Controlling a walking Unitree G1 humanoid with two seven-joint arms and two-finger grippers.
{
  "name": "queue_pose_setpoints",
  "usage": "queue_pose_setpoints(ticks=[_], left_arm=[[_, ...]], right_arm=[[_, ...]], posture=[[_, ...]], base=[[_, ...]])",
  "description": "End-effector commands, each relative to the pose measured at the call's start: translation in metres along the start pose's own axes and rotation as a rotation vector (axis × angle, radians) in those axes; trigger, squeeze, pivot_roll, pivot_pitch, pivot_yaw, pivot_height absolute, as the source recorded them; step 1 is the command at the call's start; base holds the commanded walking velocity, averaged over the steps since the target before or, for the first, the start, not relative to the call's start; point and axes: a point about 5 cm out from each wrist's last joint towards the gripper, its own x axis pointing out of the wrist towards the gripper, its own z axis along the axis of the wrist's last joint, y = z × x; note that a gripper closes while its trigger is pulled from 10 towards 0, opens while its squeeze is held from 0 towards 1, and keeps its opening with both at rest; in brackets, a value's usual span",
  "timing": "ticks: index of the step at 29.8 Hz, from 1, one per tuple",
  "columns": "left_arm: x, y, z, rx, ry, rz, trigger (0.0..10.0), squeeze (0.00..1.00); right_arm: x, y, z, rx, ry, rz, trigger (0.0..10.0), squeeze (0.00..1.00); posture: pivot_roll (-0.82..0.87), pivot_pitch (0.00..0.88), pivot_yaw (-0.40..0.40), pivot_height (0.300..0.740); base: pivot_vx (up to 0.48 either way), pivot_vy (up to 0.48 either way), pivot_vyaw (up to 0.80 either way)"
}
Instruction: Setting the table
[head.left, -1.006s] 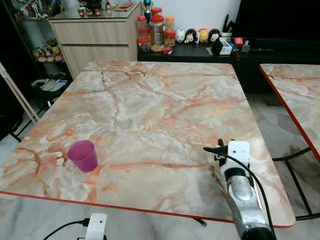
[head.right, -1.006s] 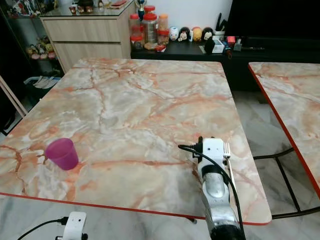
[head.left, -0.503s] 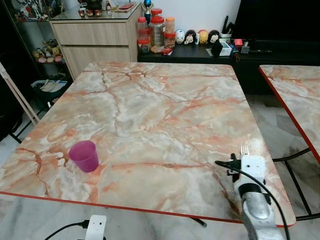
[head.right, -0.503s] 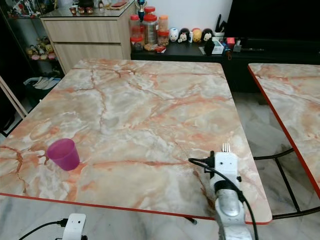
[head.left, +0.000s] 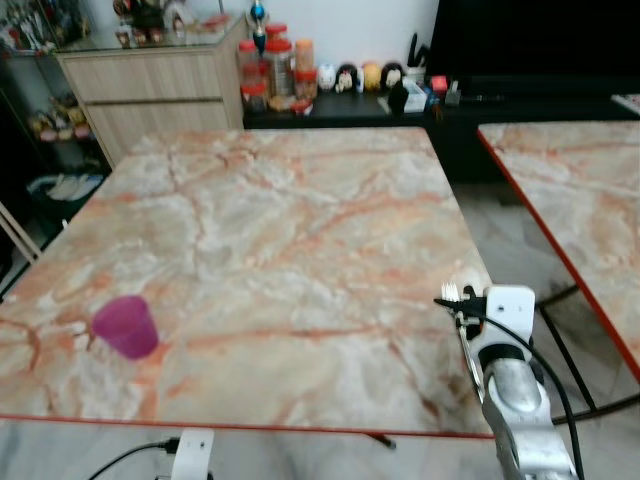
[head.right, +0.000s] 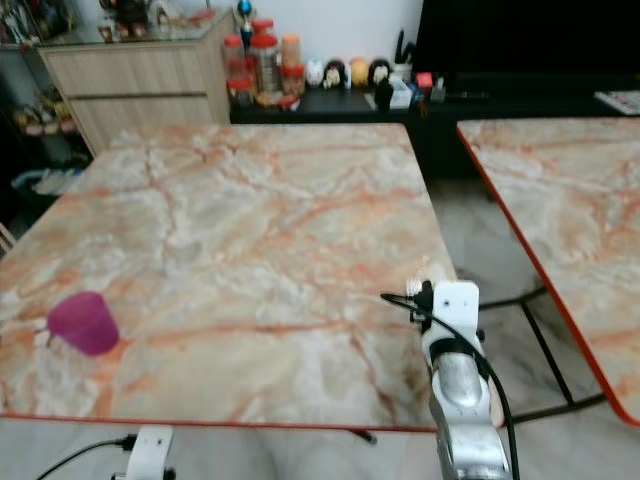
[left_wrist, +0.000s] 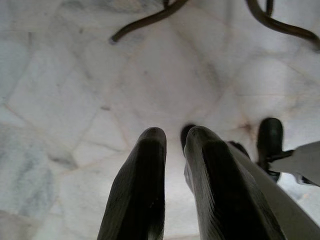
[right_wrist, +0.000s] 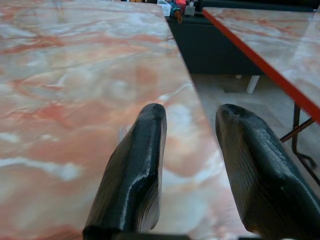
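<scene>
R arm reaching fwd, right pincer (right_wrist: 187, 125) fingers apart. L arm hanging low, left pincer (left_wrist: 172, 142) fingers nearly closed, pointing down.

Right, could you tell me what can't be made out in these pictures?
Fork: eye views, the arm above the right claw covers part of it; lying flat on the worktop.
Cup: eye views, blurred; contents unreadable.
Jars: eye views, too small and blurred for labels.

Marble-pattern worktop (head.left: 300, 230), red-edged; second one (head.left: 570, 180) to the right. Wooden drawer cabinet (head.left: 150, 90) behind, dark low console (head.left: 480, 100), pale marble floor (left_wrist: 75, 100).
</scene>
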Motion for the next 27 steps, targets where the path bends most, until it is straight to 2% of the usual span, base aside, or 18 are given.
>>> queue_pose_setpoints(ticks=[1, 14, 18, 27], left_arm=[[-0.001, 0.006, -0.003, 0.006, 0.008, 0.021, 10.0, 0.0], [-0.001, 0.007, -0.003, 0.002, 0.006, 0.026, 10.0, 0.0], [-0.001, 0.007, -0.003, -0.003, 0.005, 0.031, 10.0, 0.0], [-0.001, 0.007, -0.005, -0.005, 0.013, 0.026, 10.0, 0.0]], right_arm=[[0.002, 0.011, 0.003, 0.013, -0.002, 0.035, 10.0, 0.0], [0.001, 0.011, 0.004, 0.016, 0.001, 0.051, 10.0, 0.0], [0.001, 0.017, 0.004, 0.013, 0.013, 0.081, 10.0, 0.0], [-0.005, 0.025, -0.011, 0.005, 0.104, 0.115, 10.0, 0.0]], posture=[[-0.07, 0.0, -0.005, 0.74], [-0.08, 0.0, -0.007, 0.74], [-0.08, 0.0, -0.01, 0.74], [-0.08, 0.0, -0.01, 0.74]], base=[[0.0, 0.0, 0.0], [0.0, 0.0, 0.0], [0.0, 0.0, 0.0], [0.0, 0.0, 0.0]])
